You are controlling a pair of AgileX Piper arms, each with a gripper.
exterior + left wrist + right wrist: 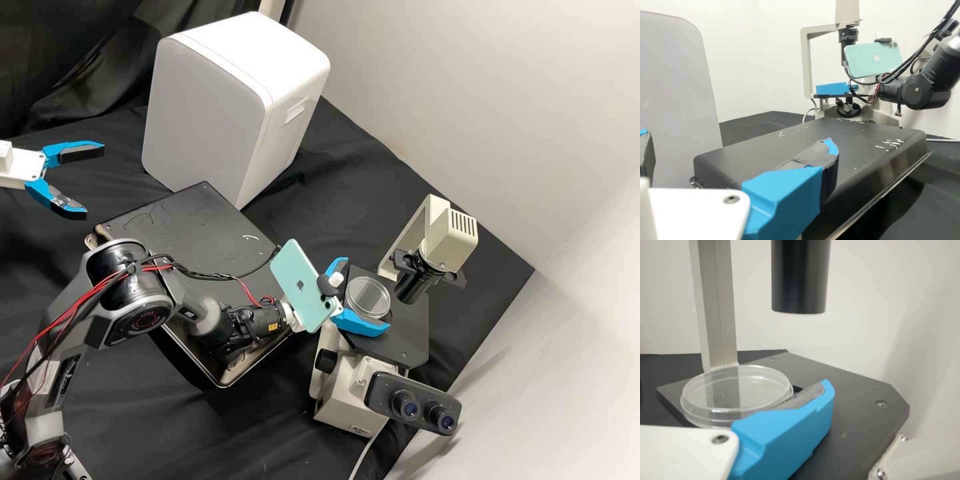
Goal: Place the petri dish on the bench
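A clear round petri dish [367, 297] [735, 390] lies flat on the black stage [410, 330] of a microscope, under its dark objective tube [800, 275]. My right gripper [365, 294] is open and straddles the dish at stage height. Its near blue finger [790, 425] rests along the dish's rim, while the far finger [335, 265] stands a little off the opposite side. My left gripper [57, 177] [735, 140] hangs open and holds nothing at the bench's far left, above the black cloth.
A tall white box [227, 100] stands at the back. A black slab on a metal tray [193, 233] [850, 145] lies between the arms. A mint phone [303, 283] rides on the right wrist. The microscope's eyepieces [420, 407] jut toward the bench's front edge.
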